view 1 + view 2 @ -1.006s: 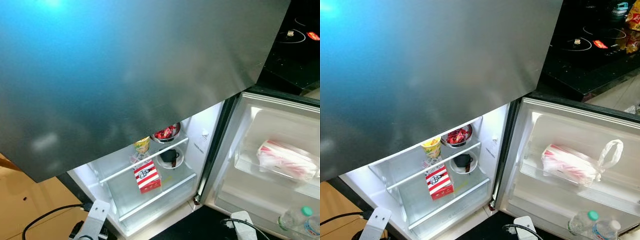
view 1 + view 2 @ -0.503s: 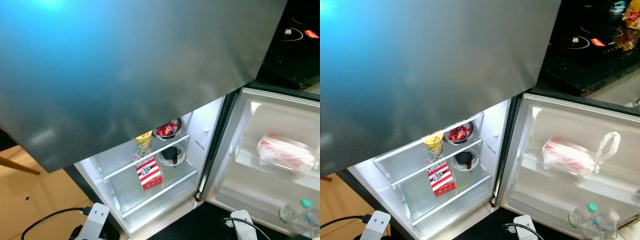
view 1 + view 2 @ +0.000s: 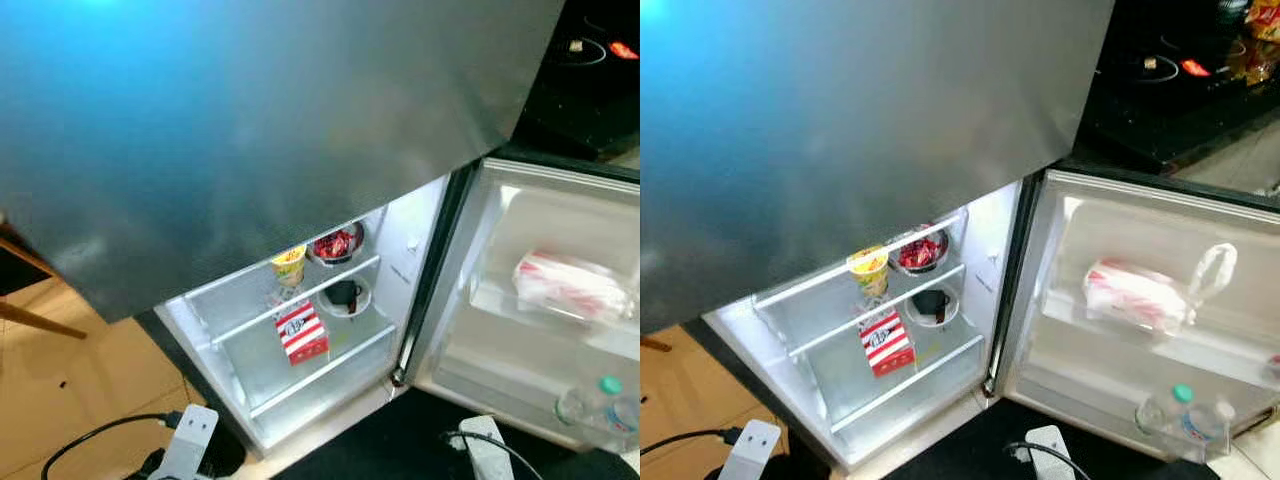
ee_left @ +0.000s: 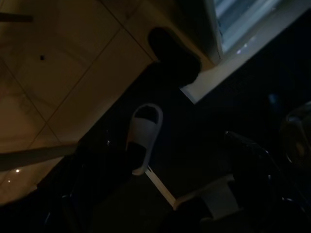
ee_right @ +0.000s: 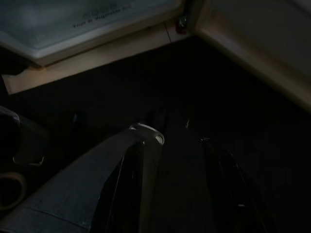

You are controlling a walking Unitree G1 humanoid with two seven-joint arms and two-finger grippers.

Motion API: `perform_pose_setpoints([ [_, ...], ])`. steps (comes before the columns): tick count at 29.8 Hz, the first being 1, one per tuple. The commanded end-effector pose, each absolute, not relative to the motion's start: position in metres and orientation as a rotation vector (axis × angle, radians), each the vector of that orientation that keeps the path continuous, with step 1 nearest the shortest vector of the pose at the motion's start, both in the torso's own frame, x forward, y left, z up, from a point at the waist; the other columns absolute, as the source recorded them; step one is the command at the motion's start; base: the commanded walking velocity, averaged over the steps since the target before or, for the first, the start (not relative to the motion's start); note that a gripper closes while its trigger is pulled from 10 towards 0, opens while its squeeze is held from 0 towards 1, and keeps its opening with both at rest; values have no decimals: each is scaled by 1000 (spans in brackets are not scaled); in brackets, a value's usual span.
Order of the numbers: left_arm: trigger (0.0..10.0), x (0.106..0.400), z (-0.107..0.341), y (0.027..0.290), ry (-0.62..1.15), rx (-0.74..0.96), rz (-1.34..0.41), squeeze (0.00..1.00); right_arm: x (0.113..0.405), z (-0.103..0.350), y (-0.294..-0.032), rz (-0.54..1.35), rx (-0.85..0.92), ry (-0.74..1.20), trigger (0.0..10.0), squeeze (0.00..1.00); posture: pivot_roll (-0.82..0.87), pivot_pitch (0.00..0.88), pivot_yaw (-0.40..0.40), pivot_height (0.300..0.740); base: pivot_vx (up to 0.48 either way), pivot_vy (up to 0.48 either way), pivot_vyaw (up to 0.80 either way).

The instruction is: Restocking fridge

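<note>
Fridge point(image 3: 430, 290), lower compartment, door swung open to the robot's right, interior lit. Upper glass shelf point(image 3: 300, 300): a yellow cup point(image 3: 289, 266) to the left, and just beside it to the right a metal bowl point(image 3: 335, 244) of red contents. Below that shelf: a red-and-white striped carton point(image 3: 302, 333) standing tilted near the front, and behind it to the right a white dish point(image 3: 345, 296) holding something dark, too small to identify. Lower shelf edge point(image 3: 320, 375) runs along the front beneath the carton. Open door point(image 3: 1160, 330), inner side facing the camera: upper door bin point(image 3: 1160, 335) holds a clear plastic bag point(image 3: 1140, 295) with red-and-white contents, lying on its side, its knotted handle at the right end; lowest door bin point(image 3: 1170, 430) holds a clear bottle with a green cap point(image 3: 1175, 405) and at least one more bottle beside it, blurred. Above the compartment, a large grey brushed-metal upper door panel point(image 3: 260, 130) with a blue glare at the top left. Beyond, upper right: a black cooktop point(image 3: 1180, 90) with small items on it. Floor: tan tiles point(image 3: 60, 420) to the left, a dark mat point(image 3: 400, 440) before the fridge, the left gripper's white part with black cable lower left, the right gripper's white part lower centre-right. Left gripper point(image 4: 272, 194): hangs low over the dark floor in deep shade, near a white slipper point(image 4: 143, 136); finger spread cannot be told. Right gripper point(image 5: 182, 184): hangs over the dark mat just before the fridge's base, its two black fingers point(image 5: 131, 194) standing apart with nothing between them.
</note>
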State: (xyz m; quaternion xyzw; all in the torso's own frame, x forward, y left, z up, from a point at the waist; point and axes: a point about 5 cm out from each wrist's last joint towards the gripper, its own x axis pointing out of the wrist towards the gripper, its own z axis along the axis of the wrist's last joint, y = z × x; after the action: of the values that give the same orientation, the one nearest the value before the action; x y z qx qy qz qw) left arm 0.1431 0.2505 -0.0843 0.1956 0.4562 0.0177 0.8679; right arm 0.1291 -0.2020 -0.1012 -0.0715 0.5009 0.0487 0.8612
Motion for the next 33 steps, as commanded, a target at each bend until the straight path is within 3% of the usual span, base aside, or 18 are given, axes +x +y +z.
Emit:
perform_pose_setpoints([
  [1, 10000, 139, -85, 255, 973, 422, 46, 0, 126, -102, -201, 97, -140, 1058, 10000, 0, -16, 0, 23, 740, 0, 0, 0],
  [33, 10000, 133, -88, 255, 1002, 409, 49, 0, 124, -103, -200, 96, -141, 1064, 10000, 0, -15, 0, 20, 740, 0, 0, 0],
])
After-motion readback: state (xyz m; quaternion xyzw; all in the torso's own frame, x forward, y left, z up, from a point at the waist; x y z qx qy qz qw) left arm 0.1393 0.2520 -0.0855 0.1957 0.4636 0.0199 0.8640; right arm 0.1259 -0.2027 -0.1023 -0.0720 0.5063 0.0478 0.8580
